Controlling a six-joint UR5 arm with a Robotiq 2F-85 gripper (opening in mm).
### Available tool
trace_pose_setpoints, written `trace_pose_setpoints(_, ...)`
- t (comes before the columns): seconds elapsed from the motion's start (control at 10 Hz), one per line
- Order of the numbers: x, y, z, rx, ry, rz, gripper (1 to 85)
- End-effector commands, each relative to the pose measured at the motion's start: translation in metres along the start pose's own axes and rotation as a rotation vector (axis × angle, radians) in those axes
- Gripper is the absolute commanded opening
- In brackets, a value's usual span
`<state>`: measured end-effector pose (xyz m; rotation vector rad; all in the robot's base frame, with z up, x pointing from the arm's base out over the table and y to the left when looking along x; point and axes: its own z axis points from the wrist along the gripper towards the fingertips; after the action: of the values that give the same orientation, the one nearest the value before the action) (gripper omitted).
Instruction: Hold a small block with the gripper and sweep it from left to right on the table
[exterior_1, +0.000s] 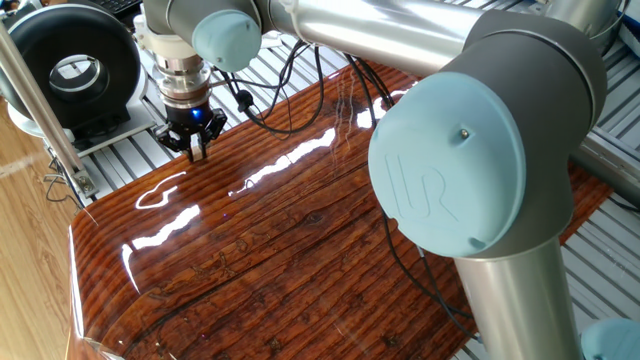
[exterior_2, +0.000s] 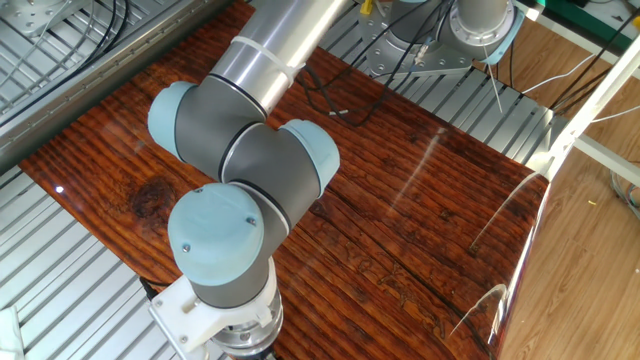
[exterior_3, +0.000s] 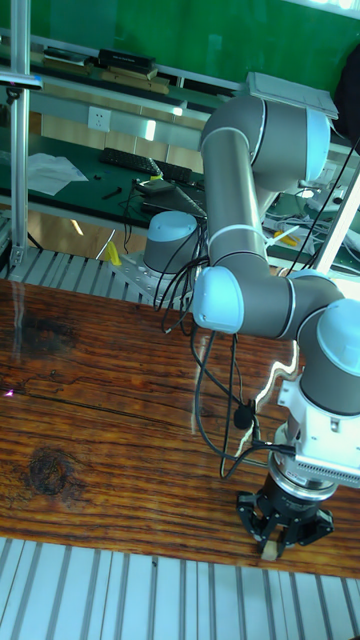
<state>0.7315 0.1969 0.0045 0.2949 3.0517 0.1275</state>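
The hand (exterior_1: 197, 146) hangs straight down over the glossy tabletop (exterior_1: 300, 240), near the board's edge at about 10 o'clock in one fixed view and at about 5 o'clock in the tall fixed view. Its black fingers are drawn close together, pinching the small block (exterior_3: 270, 548), a pale tan sliver showing between the tips and sitting at or just above the wood; whether it touches cannot be told. In the other fixed view the picture's bottom edge cuts off most of the hand.

The grasp looks done, so the step in hand is the sweep itself, apparently at or near one end of its run. The next move calls for a level sideways drag with the block kept low and the pinch firm.
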Motion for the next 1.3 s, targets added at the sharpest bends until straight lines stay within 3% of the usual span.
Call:
trace_pose_setpoints(0.0,0.000,0.004,-0.001,-0.017,0.001,0.011,1.0)
trace_pose_setpoints(1.2,0.000,0.030,-0.001,-0.033,-0.006,0.039,1.0)
